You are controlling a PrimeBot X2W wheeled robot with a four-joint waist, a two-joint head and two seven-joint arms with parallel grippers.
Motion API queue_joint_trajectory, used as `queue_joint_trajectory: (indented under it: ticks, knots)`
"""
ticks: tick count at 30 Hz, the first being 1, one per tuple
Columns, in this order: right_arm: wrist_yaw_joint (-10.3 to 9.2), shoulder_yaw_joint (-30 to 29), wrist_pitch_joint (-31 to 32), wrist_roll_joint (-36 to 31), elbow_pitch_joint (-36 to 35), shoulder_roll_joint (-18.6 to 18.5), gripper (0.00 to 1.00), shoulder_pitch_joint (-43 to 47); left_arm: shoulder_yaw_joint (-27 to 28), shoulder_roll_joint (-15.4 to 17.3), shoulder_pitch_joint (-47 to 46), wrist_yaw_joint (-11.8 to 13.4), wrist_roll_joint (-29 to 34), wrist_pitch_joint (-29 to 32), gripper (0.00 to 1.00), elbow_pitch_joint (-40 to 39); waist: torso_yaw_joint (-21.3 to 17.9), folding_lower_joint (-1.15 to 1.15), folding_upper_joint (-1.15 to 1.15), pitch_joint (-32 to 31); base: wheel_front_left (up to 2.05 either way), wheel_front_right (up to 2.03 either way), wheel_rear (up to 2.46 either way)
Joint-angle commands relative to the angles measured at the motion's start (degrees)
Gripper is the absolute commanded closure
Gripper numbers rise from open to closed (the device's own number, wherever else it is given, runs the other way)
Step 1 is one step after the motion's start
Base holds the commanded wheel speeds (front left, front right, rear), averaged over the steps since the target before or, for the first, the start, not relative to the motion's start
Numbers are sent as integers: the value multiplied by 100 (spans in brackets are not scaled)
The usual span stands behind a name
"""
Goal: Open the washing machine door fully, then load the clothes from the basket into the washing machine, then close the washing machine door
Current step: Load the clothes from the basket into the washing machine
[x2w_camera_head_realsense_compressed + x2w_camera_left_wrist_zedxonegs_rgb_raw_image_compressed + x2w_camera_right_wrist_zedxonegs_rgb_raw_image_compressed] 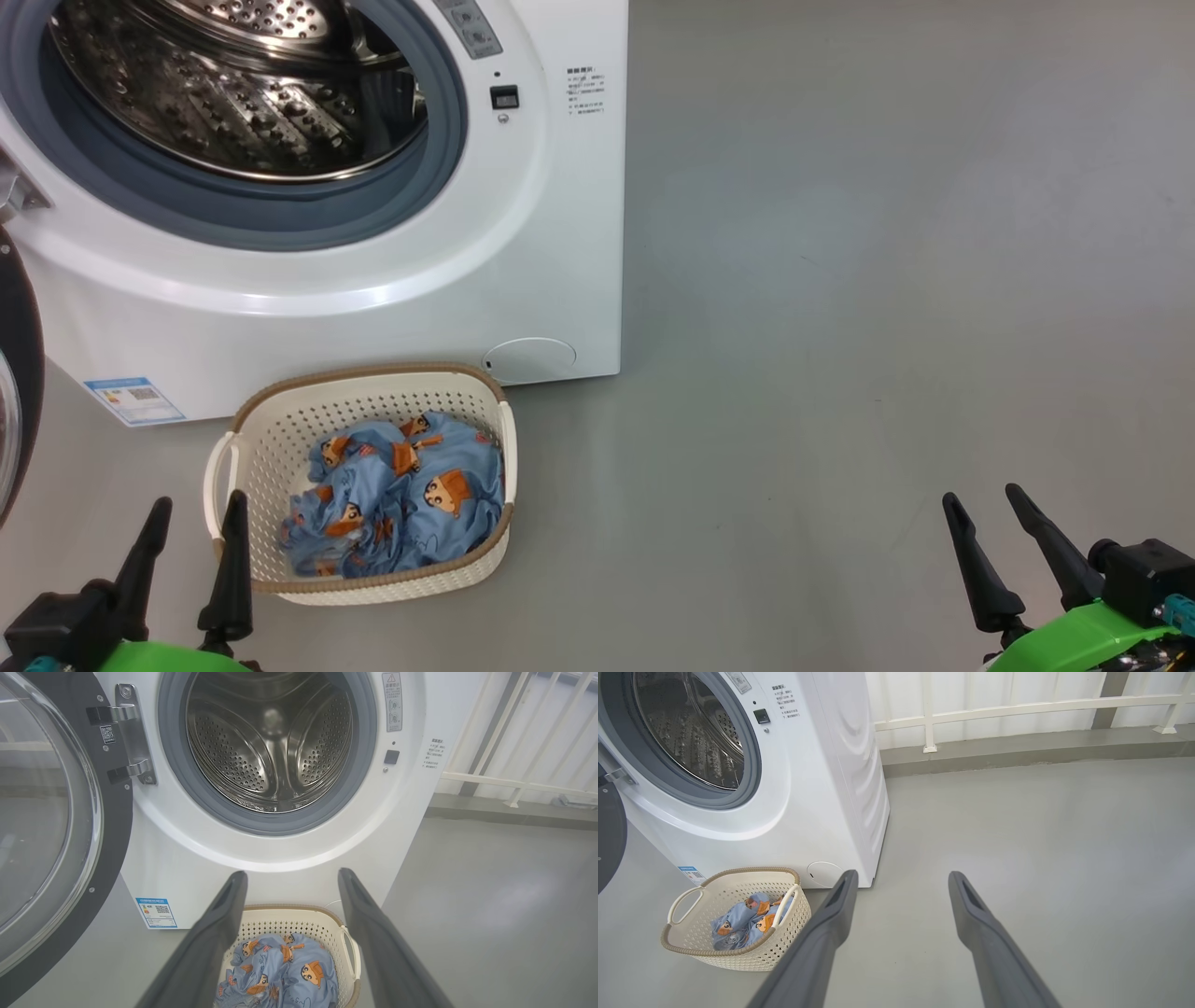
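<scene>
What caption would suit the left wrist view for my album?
Open left hand facing the basket of clothes, washing machine door open.

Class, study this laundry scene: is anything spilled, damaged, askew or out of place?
Nothing stands out. The clothes lie bunched inside the upright basket, none spilled on the floor; the washing machine door hangs open.

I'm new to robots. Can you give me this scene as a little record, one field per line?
washing machine: white front loader on grey floor
door: swung open on the robot's left
basket: on the floor before the machine
clothes: blue printed pile inside the basket
left pincer: open, holding nothing, near the basket
right pincer: open, holding nothing, above the floor farther right
stage: door open, clothes not yet loaded
</scene>
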Motion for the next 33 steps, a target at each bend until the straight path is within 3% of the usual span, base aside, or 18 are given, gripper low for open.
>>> queue_joint_trajectory:
  ticks: [1, 10, 26, 33]
  knots:
    - [8, 76, -76, -23, -146, -86, 0, -70, 219, 109, -218, -9, -32, -36, 0, -161, 0, 0, 0, 6, 0, 0, 0]
    - [8, 76, -76, -32, -156, -60, 0, -102, 243, 119, -275, -9, -25, -36, 0, -182, -12, 0, 0, 81, 34, -58, 24]
    - [8, 64, -76, -39, -180, -25, 0, -199, 315, 113, -456, -9, -4, -36, 0, -156, 5, 0, 0, 266, 61, -132, 71]
    - [8, 93, -76, -42, -172, -19, 0, -197, 366, 47, -481, -9, 161, -36, 0, -169, 16, 0, 0, 235, 11, -13, 2]
